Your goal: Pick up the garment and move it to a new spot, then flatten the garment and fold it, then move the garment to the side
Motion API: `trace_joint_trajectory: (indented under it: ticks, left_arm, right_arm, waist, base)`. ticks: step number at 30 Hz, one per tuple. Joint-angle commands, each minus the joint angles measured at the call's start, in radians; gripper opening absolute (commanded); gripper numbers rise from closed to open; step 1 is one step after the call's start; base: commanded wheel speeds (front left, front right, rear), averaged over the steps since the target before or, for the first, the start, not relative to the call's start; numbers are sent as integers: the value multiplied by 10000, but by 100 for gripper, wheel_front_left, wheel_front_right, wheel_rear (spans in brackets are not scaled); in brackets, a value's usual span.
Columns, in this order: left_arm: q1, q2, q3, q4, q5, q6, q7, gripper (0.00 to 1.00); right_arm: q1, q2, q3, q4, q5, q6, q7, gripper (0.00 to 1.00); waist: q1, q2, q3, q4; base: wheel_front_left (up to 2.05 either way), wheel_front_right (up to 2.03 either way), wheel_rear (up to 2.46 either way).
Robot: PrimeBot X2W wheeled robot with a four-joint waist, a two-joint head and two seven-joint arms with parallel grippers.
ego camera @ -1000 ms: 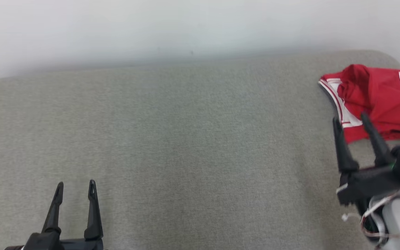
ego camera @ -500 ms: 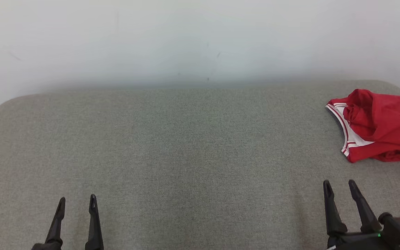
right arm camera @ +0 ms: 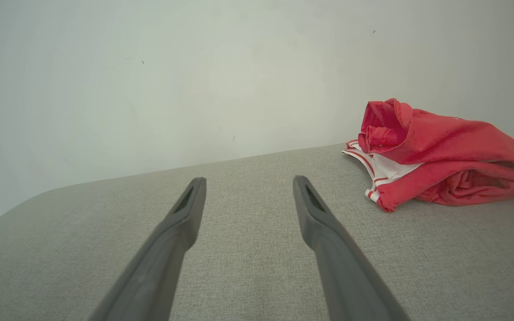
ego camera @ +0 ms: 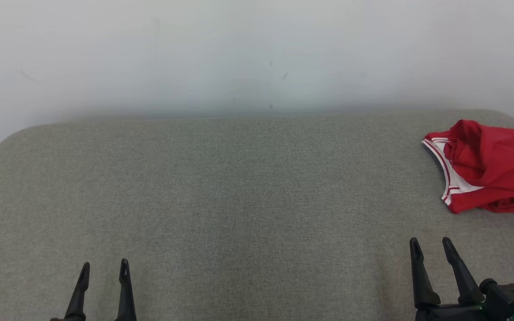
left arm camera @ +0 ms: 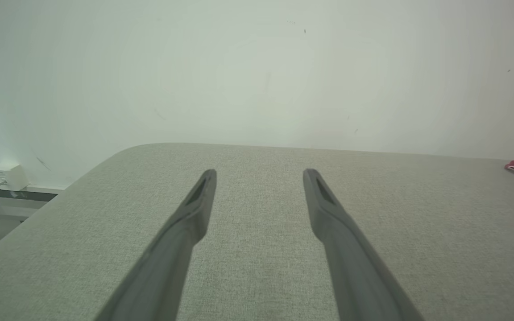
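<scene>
Both pairs of fingers are spread wide and hold nothing. From the head view, the left fingers rise at the lower left and the right fingers at the lower right, over the grey counter. The crumpled red jersey lies at the counter's far right end by the wall, apart from the right fingers and well apart from the left.

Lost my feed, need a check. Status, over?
Left gripper, right gripper: open, empty. Red garment heaped at far right, ungripped. Bare grey surface between it and right gripper.
</scene>
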Motion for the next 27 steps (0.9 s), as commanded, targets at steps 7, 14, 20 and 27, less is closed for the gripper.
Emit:
trace_joint_trajectory:
  ticks: [7, 14, 20, 27]
  left_arm:
    - [-5, -35, 41, 492, -221, -1, 118, 0]
    - [-191, -34, 139, 593, -1636, -70, 495, 0]
    - [-310, -33, 178, 632, -2767, -121, 756, 0]
    - [-427, -33, 225, 682, -3818, -170, 1010, 0]
  right_arm:
    - [131, 83, 12, 404, 217, 0, 78, 0]
    - [-15, 137, -130, 426, 1478, 0, 422, 0]
    - [-139, 184, -247, 447, 2475, 0, 697, 0]
    - [-241, 229, -357, 466, 3400, 1, 958, 0]
  waist:
    - [0, 0, -5, 18]
    - [0, 0, -2, 16]
    - [0, 0, 1, 13]
    - [0, 0, 5, 11]
  base:
    - [0, 0, 0]
    - [0, 0, 0]
    - [0, 0, 0]
    - [0, 0, 0]
